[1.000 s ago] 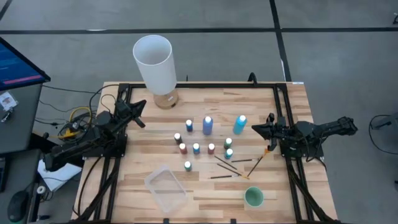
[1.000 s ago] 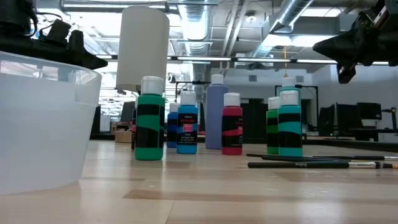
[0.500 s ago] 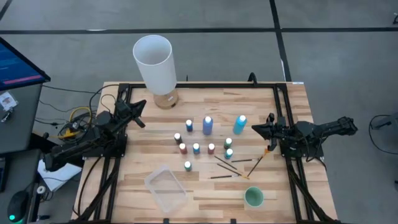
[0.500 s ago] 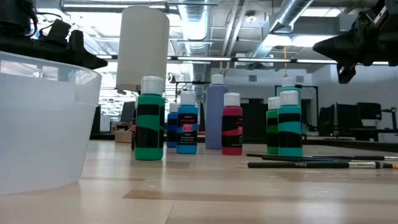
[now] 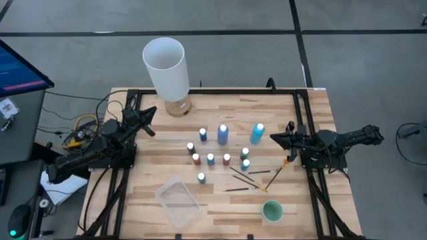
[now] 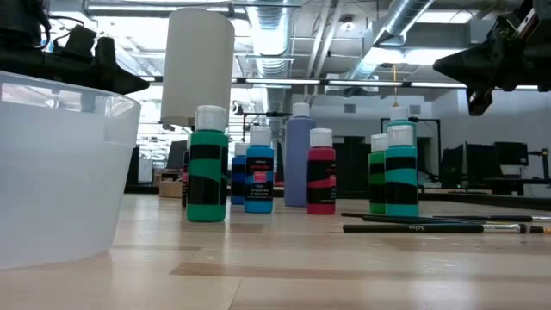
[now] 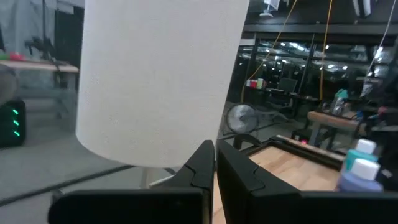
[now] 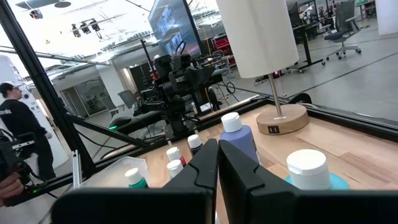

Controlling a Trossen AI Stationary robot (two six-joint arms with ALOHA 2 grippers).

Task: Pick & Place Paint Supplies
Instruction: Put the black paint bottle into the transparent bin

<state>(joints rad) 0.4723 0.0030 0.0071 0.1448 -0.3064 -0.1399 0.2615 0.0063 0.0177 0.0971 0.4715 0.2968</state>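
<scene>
The paint bottles stand upright in a loose cluster at the table's middle. They are small and white-capped: green, blue, red and teal. Two taller blue bottles stand just behind them. Thin dark brushes lie flat on the wood to the cluster's near right. My left gripper hovers shut at the table's left side, pointing toward the white cylinder. My right gripper hovers shut at the right side, pointing at the bottles. Neither touches anything.
A tall white cylinder on a round wooden base stands at the far left. A clear plastic tub sits near the front edge, left of centre. A small green cup is at the front right. A person stands beyond the table.
</scene>
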